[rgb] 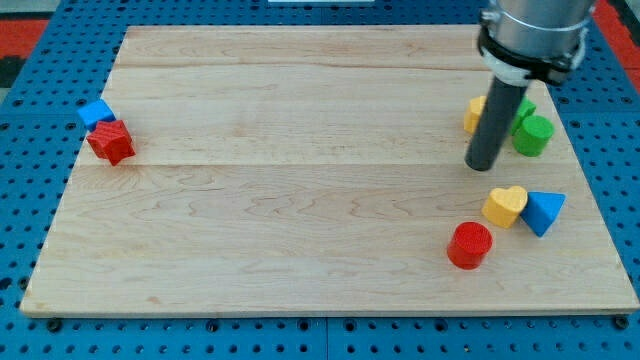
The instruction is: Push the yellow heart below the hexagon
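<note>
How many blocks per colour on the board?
Blue: 2, blue cube, blue triangular block
Red: 2, red star, red cylinder
Yellow: 2, yellow heart, yellow hexagon
Green: 2, green cylinder, green block partly hidden
Total: 8

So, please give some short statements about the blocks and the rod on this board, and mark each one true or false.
1. The yellow heart touches the blue triangle. True.
2. My tip touches the red cylinder. False: it is apart, nearer the view's top.
3. The red star lies at the view's left beside a blue block. True.
4. The green cylinder lies at the view's bottom left. False: it is at the right, by the rod.
</note>
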`<state>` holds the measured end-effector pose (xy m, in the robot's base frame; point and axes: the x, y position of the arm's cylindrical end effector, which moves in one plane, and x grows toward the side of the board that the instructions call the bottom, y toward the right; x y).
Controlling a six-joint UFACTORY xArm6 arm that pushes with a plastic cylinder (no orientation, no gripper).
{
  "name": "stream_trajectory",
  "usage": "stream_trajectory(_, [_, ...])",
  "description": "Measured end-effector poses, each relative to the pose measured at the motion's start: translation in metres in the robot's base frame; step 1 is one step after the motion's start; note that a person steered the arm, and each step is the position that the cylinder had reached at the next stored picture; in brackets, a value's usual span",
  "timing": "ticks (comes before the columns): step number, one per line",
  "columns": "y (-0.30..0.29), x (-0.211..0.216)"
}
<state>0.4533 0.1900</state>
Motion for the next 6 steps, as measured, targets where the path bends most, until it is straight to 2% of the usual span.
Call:
stream_trajectory(2, [0.108,0.020])
stream_trajectory(3, [0.121,0.056])
stream_trajectory(4, [0.092,0.082])
stream_trajectory(6, [0.007,0.088])
